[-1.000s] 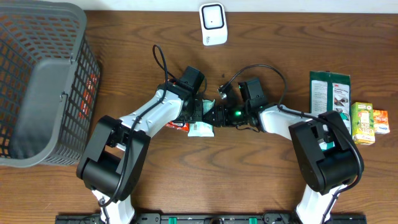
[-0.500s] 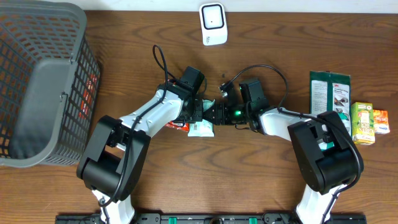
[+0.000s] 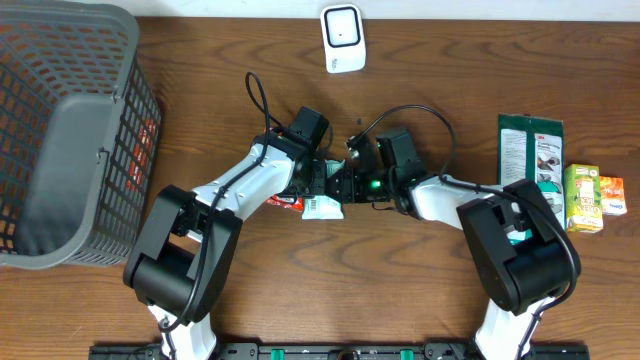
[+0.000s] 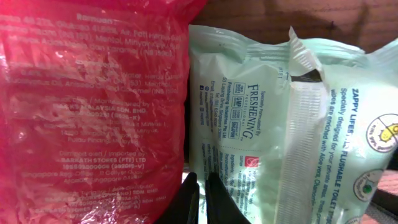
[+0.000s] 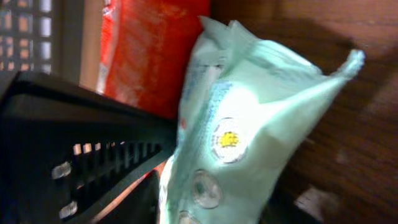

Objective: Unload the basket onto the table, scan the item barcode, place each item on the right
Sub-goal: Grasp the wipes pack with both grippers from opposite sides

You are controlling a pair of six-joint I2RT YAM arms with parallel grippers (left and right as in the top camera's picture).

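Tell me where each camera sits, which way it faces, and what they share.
Overhead: above the table, looking straight down; both arms show.
Left wrist: faces the red packet and wipes pack close up; own fingertips at bottom edge.
Right wrist: faces the same pack's end; dark finger at left.
Shared: both wrist views hold the pack and packet.

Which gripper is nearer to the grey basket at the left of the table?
Left. Both grippers meet mid-table by the pale green packet; the left gripper is on its basket side, the right gripper just beyond, farther from the basket.
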